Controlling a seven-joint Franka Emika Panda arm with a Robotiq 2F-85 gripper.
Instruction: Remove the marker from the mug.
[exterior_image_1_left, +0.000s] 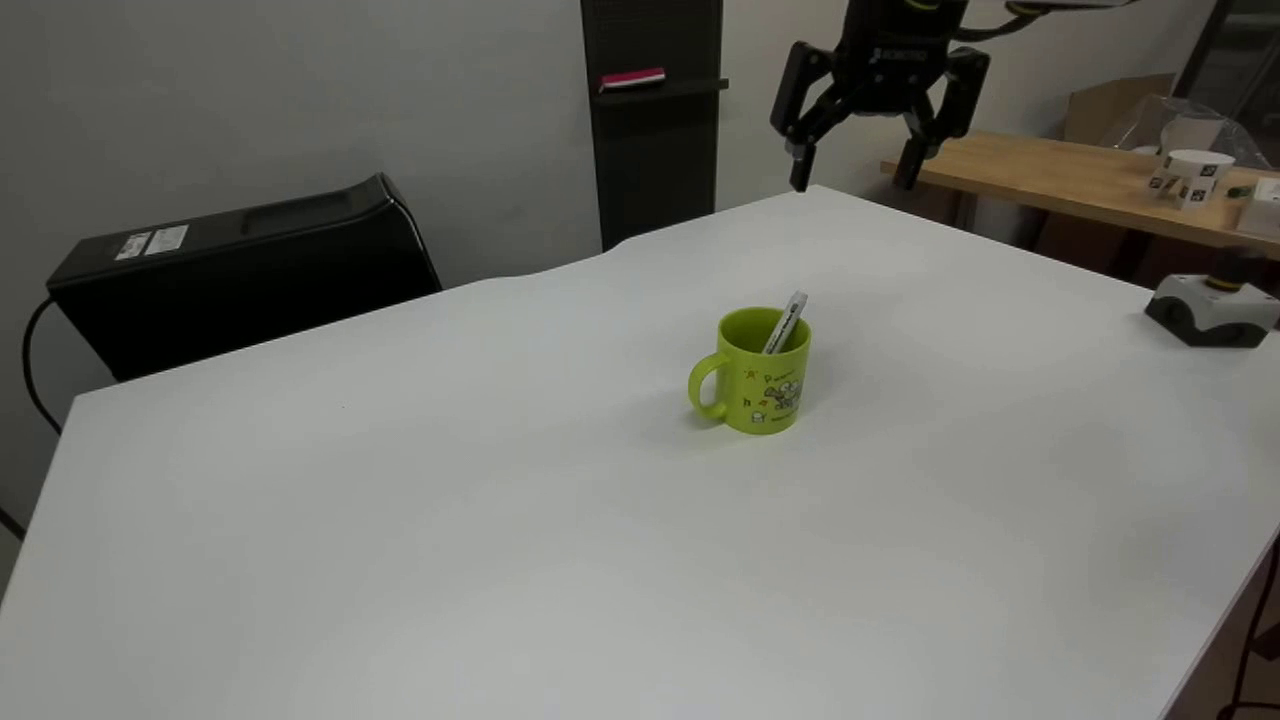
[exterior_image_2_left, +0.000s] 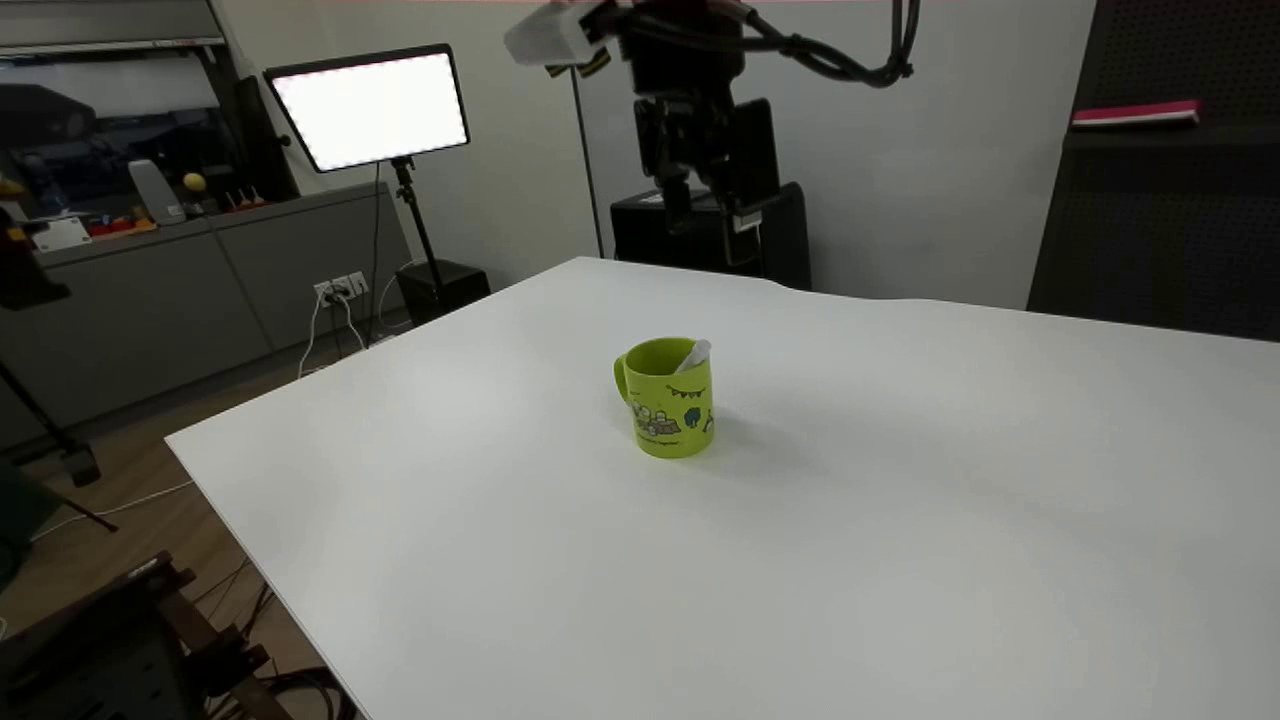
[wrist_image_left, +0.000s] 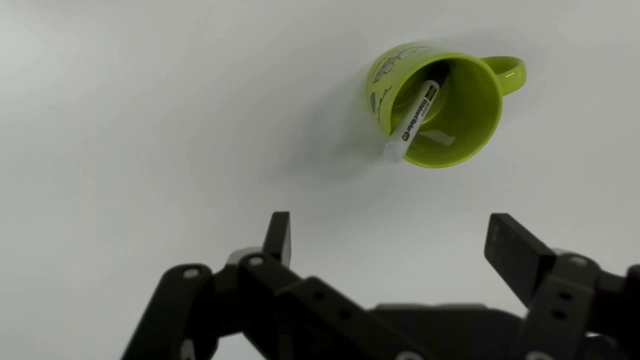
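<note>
One black case (exterior_image_1_left: 250, 290). Standing at the left in an exterior view, beyond the edge of the worktop (exterior_image_1_left: 400, 550).

One dark panel (exterior_image_1_left: 655, 160). Rising behind the worktop, carrying a red-and-white object (exterior_image_1_left: 632, 79).

One mug (exterior_image_1_left: 763, 385), lime-green, printed. Standing upright on the worktop, presenting the handle (exterior_image_1_left: 695, 388) leftward.

One marker (exterior_image_1_left: 786, 322), white. Sitting inside the mug, leaning, showing the pale end above the rim on the right; in the wrist view, pointing the dark end down inside.

One tool (exterior_image_1_left: 856, 170). Hanging in the air above the worktop, to the right of the mug, well apart from mug and marker. Holding the fingers (wrist_image_left: 517, 255) wide apart, gripping nothing.

One wooden bench (exterior_image_1_left: 1040, 175). Standing beyond the worktop's far edge.

One pale-and-dark box (exterior_image_1_left: 1213, 312). Lying at the far right, apparently resting on the worktop.

Progress, by judgement. Standing at the outset, showing nothing as removed. Offering only a spread tool by way of preparation. Remaining: bringing the tool over the mug, not lining up with the marker in the wrist view; lowering; closing on the pale end; drawing the marker clear of the rim; probably setting down nearby. Possibly risking tipping the mug by catching the rim.
</note>
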